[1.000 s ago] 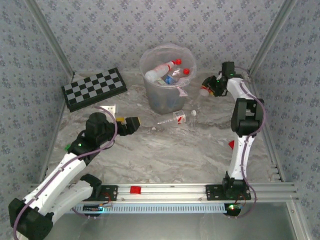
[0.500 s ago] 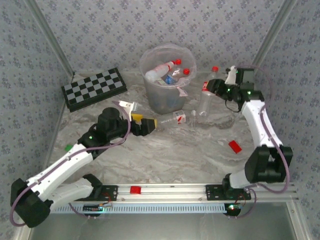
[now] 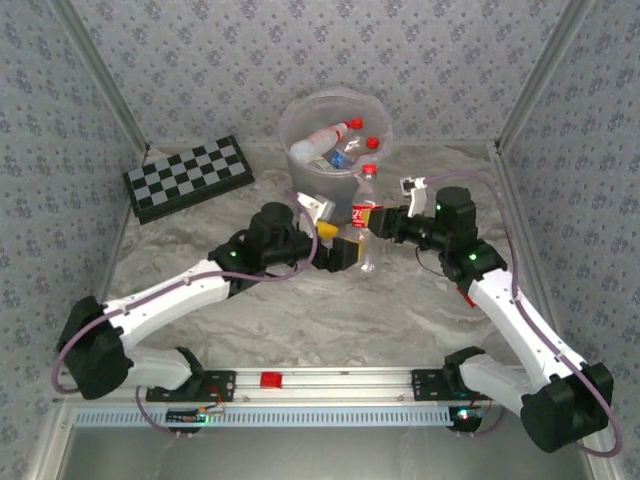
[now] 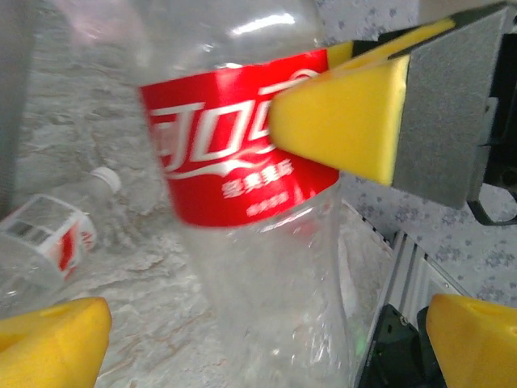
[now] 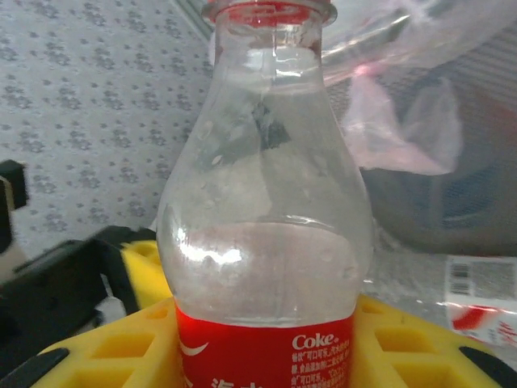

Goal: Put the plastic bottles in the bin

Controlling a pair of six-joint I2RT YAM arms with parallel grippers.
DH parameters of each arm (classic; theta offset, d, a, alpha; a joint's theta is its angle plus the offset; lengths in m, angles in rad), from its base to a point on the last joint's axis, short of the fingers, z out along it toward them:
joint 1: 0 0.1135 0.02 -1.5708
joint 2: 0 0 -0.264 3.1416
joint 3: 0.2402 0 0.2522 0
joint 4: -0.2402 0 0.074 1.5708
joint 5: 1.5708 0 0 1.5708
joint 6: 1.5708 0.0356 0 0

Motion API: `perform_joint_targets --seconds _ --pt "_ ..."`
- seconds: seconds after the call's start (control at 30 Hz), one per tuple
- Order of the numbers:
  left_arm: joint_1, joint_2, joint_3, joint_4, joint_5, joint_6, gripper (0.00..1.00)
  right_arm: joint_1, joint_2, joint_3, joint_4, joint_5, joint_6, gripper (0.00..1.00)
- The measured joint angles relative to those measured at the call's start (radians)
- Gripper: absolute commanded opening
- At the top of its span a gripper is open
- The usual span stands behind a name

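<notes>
The upright bottle [image 3: 366, 192], grasped by the right end effector [image 3: 374, 214], is straddled by the released left end effector [image 3: 340, 246].

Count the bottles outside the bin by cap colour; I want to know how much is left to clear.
Red cap: 1, the upright bottle gripped by the right fingers
White cap: 1, the lying bottle on the table
Total: 2 in view outside the bin
</notes>
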Motion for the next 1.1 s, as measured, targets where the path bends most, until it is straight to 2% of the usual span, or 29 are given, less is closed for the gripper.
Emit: perform_joint_targets --seconds 0.1,0.13,0.37,0.47,0.5,0.6,0.67,0.77,0.87,1.1 --pt "-0.013 0.054 0.023 0.006 0.009 0.000 0.99 0.027 0.000 -0.016 0.060 0.000 0.033 0.38" --pt "-0.014 0.067 0.027 0.008 0.010 0.000 0.96 0.034 0.000 -0.018 0.076 0.000 0.043 0.39" --pt "-0.015 0.113 0.062 0.023 0.005 0.010 0.58 0.053 0.000 -0.028 0.134 0.000 0.076 0.39" --pt "-0.014 0.124 0.072 0.020 0.001 0.003 0.45 0.052 -0.001 -0.029 0.140 0.010 0.077 0.47" --pt "-0.014 0.129 0.075 0.019 0.001 0.005 0.42 0.051 -0.003 -0.029 0.136 0.015 0.072 0.53" --pt "-0.014 0.143 0.085 0.010 0.001 0.013 0.40 0.047 -0.013 -0.013 0.075 0.040 0.039 0.70" --pt "-0.015 0.152 0.093 -0.003 -0.003 0.031 0.40 0.045 -0.017 0.029 -0.015 0.068 0.001 0.75" --pt "-0.015 0.159 0.105 -0.040 -0.018 0.069 0.41 0.035 -0.018 0.144 -0.179 0.126 -0.072 0.76" --pt "-0.015 0.165 0.116 -0.073 -0.025 0.110 0.42 0.004 -0.017 0.245 -0.267 0.156 -0.119 0.75" --pt "-0.015 0.175 0.124 -0.090 -0.002 0.177 0.43 -0.064 0.093 0.429 -0.349 0.150 -0.136 0.73"
